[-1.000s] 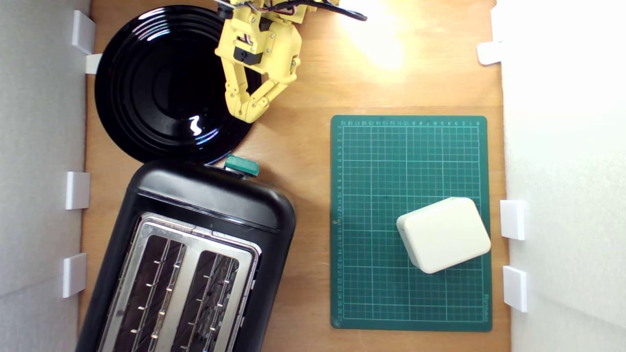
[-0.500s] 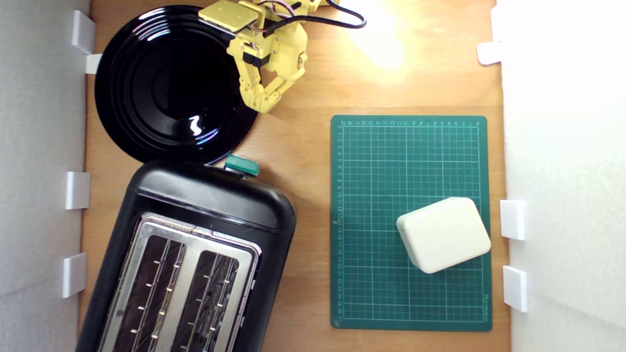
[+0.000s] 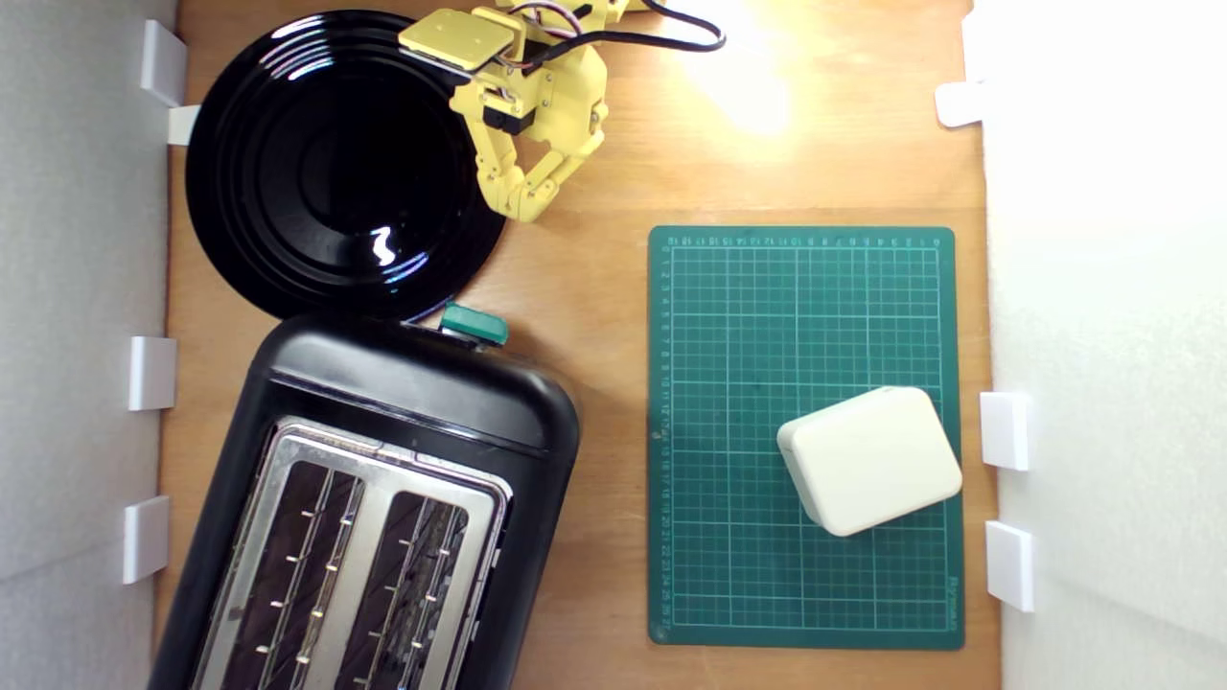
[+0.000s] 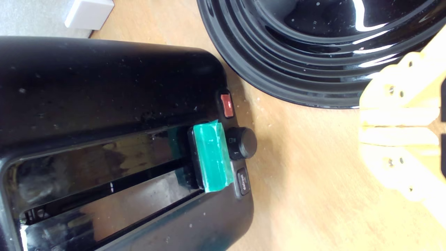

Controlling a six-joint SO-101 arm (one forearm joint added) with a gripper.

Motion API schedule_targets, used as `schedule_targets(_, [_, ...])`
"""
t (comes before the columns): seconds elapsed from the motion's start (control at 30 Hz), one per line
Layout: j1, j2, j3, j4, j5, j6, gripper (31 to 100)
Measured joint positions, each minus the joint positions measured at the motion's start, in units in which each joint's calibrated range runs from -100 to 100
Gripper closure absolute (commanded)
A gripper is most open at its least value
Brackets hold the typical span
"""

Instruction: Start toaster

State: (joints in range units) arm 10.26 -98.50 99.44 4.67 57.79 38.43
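Toaster (image 3: 383,479) long axis diagonal, lever (image 3: 474,325) twd plate (image 3: 288,163).

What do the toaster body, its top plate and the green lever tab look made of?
Large glossy black two-slot toaster: body looks like moulded plastic, judging by its rounded corners and soft reflections, though coated metal is possible. Silver top plate: probably brushed or polished metal, bright and streaky. Small green lever tab: seems wrapped in translucent green tape or film, with a creased edge.
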Motion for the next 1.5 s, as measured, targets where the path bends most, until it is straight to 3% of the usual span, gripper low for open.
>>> schedule_targets(0.73, [0.00, 0.00, 0.00, -0.19, 0.00, -17.13, 98.9])
schedule_targets(1.5, [0.00, 0.00, 0.00, -0.19, 0.00, -18.04, 98.9])
